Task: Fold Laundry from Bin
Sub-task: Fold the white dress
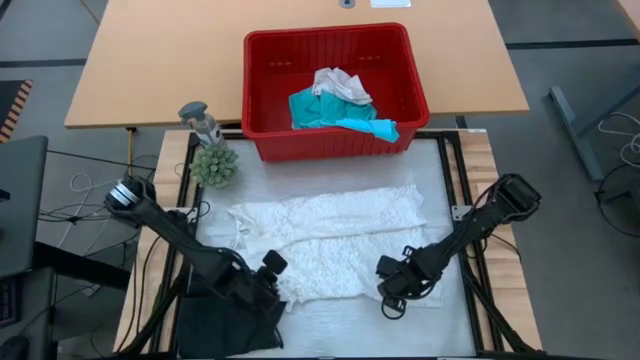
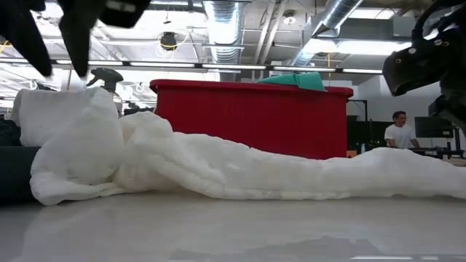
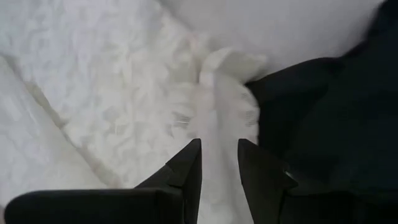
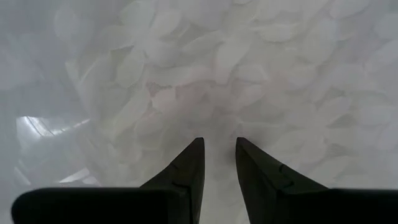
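A white lacy garment (image 1: 330,245) lies spread on the table, and its near-left corner (image 2: 73,138) is bunched up thick. My left gripper (image 3: 219,142) hangs open just above that corner (image 3: 224,93), tipped forward, beside a black garment (image 3: 329,124) at the table's near left. My right gripper (image 4: 217,140) points straight down, closed on the white garment's near-right part (image 4: 205,81). The red bin (image 1: 335,90) stands at the far side, holding a teal piece (image 1: 330,110) and a white piece (image 1: 340,85).
A small green plant (image 1: 214,165) and a grey spray bottle (image 1: 200,120) stand at the far left of the mat, beside the bin. A wooden table (image 1: 150,60) lies beyond. A person (image 2: 399,131) is far off in the room.
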